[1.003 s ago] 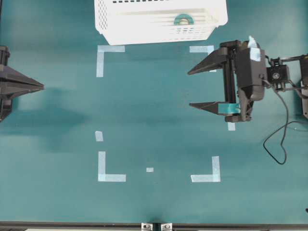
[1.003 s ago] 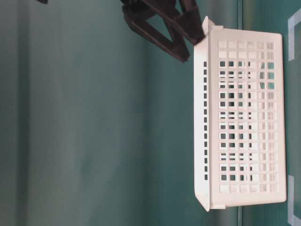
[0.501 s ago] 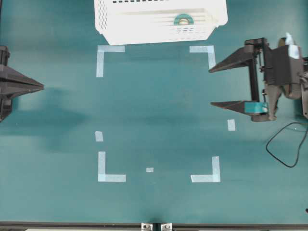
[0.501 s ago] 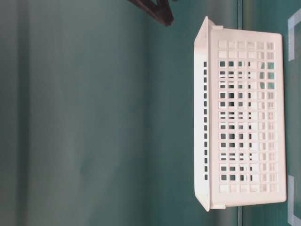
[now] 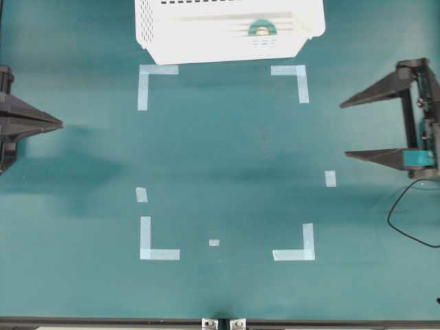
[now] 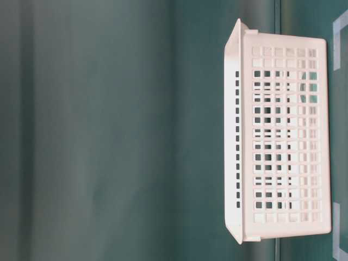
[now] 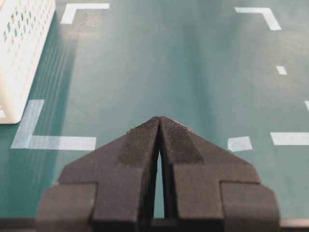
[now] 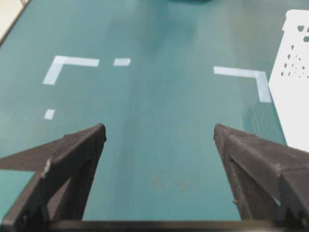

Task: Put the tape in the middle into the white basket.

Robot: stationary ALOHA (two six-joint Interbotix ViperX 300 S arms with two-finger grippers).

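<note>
The teal tape roll (image 5: 262, 28) with its pale core lies inside the white basket (image 5: 172, 41) at the top of the overhead view. The basket also shows in the table-level view (image 6: 239, 136), the left wrist view (image 7: 14, 72) and the right wrist view (image 8: 294, 87); the roll shows through its holes in the first and is hidden in the other two. My right gripper (image 5: 343, 130) is open and empty at the right edge of the table, well away from the basket; its jaws stand wide apart in the right wrist view (image 8: 159, 133). My left gripper (image 5: 60, 124) is shut and empty at the far left (image 7: 159, 118).
Pale blue L-shaped corner marks (image 5: 146, 81) and small tape strips (image 5: 331, 178) outline a square on the teal table. A black cable (image 5: 405, 220) loops at the right edge.
My right gripper has drawn back to the right, from beside the basket's right corner to the table's right edge, staying open. It has left the table-level view. The left arm has not moved.
</note>
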